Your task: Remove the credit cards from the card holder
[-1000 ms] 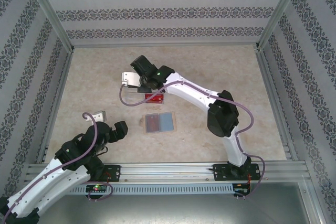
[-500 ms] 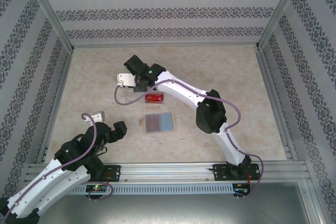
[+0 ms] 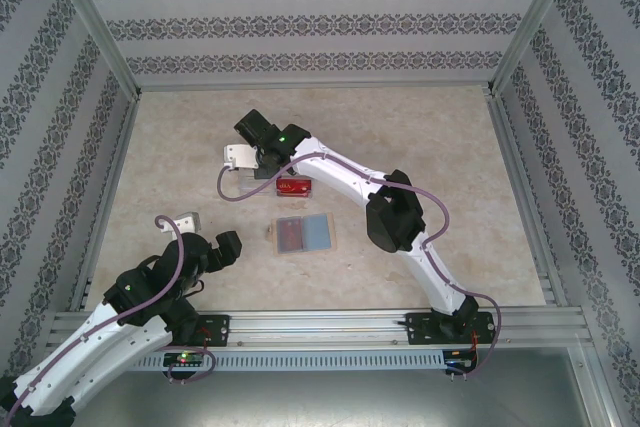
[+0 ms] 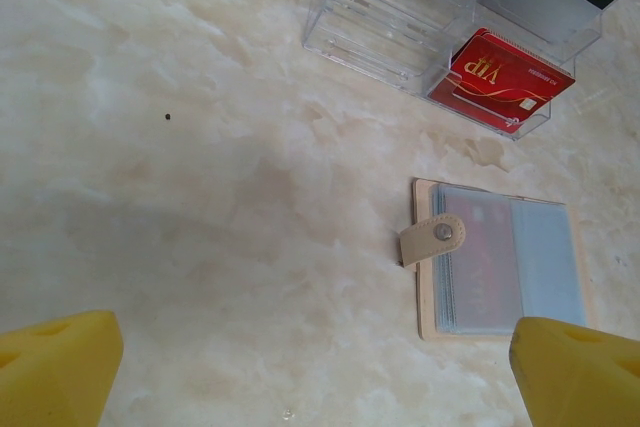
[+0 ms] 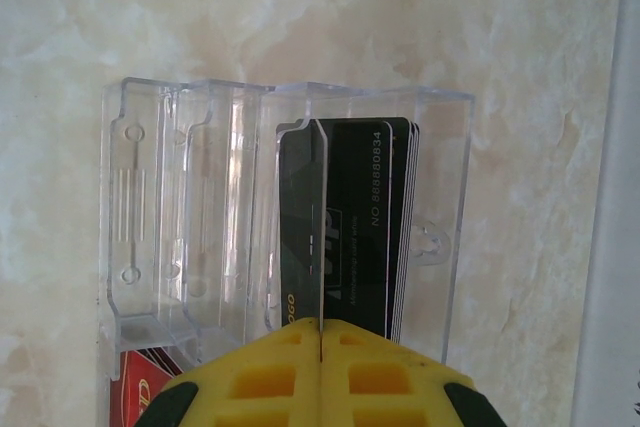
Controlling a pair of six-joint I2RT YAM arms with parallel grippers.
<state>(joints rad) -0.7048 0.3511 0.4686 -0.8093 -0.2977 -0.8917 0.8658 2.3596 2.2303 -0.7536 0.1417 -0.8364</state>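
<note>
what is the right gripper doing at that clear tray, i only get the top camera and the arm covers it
Observer: The right wrist view shows the right gripper shut on a thin card, seen edge-on, at one compartment of the clear tray.
Operator: anything in that compartment already
Observer: Yes, several black cards sit in it.
Operator: is the holder emptied
Observer: No. The left wrist view shows the card holder lying open, with cards inside its clear sleeves.
</note>
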